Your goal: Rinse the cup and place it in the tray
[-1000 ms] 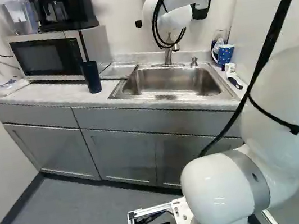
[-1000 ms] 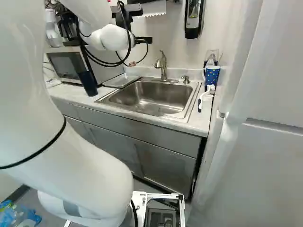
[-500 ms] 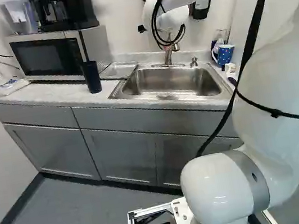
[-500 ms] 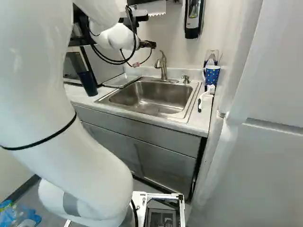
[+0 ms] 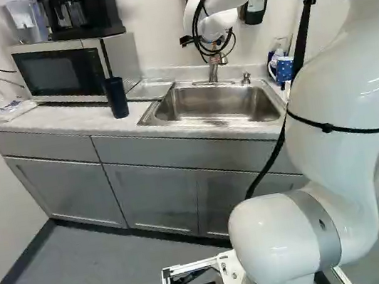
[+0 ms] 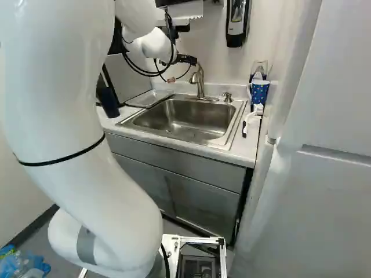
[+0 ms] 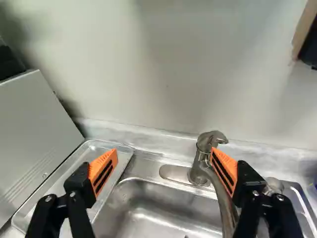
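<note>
While the microwave (image 5: 59, 72) takes up the left part of the desk (image 5: 49, 119), a dark tumbler (image 5: 116, 99) stands upright just in front of it. Next comes the shallow tray (image 6: 148, 99), beside the sink (image 6: 185, 119), with no cup in it; a cup set down there should go in level and well inside the rim. Farther right is the tool (image 7: 165, 154), wide and empty, one finger overlapping the faucet (image 6: 200, 81) in the wrist view; I can't tell whether they touch. The step in hand seems to be an approach, either to start the water or on the way to a cup. At the faucet, slow, small moves would be best, nudging the lever without wedging the spout between the fingers. At the right end, a blue dotted mug (image 6: 260, 92) stands upright behind a brush (image 6: 251, 117). Either vessel could be the task's cup. For the mug, I'd bring the fingers in around the body, clear of its handle and the brush.
</note>
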Available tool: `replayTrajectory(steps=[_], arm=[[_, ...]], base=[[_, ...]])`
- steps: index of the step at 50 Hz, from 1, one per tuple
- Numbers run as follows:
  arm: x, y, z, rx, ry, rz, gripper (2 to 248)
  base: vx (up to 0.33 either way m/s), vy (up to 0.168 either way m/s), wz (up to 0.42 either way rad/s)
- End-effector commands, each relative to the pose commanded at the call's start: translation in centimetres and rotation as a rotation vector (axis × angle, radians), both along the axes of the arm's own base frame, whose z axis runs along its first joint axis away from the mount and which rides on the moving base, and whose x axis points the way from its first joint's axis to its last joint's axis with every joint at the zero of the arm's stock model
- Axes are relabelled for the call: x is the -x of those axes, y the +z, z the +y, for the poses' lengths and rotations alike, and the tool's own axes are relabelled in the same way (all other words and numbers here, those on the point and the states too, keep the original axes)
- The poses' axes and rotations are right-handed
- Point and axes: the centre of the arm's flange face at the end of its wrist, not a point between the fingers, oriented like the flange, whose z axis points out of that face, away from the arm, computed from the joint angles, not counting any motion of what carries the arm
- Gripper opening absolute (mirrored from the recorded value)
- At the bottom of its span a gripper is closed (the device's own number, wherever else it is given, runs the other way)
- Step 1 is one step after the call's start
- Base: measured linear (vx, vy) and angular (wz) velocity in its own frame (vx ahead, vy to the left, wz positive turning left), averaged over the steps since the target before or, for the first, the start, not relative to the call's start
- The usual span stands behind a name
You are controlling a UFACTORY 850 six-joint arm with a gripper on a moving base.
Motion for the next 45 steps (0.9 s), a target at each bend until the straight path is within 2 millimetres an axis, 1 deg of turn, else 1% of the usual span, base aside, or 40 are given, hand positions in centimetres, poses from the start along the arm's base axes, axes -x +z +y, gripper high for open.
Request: replayTrajectory(steps=[12, 23, 45], arm=[[-1.7, -0.5, -0.8, -0.028, -0.02, 0.04, 247], [-3.2, -0.6, -1.1, -0.032, -0.025, 0.038, 247], [-3.5, -0.1, -1.1, -0.026, -0.028, -0.017, 247]], base=[[0.0, 0.0, 0.0], [0.0, 0.0, 0.0], [0.0, 0.0, 0.0]])
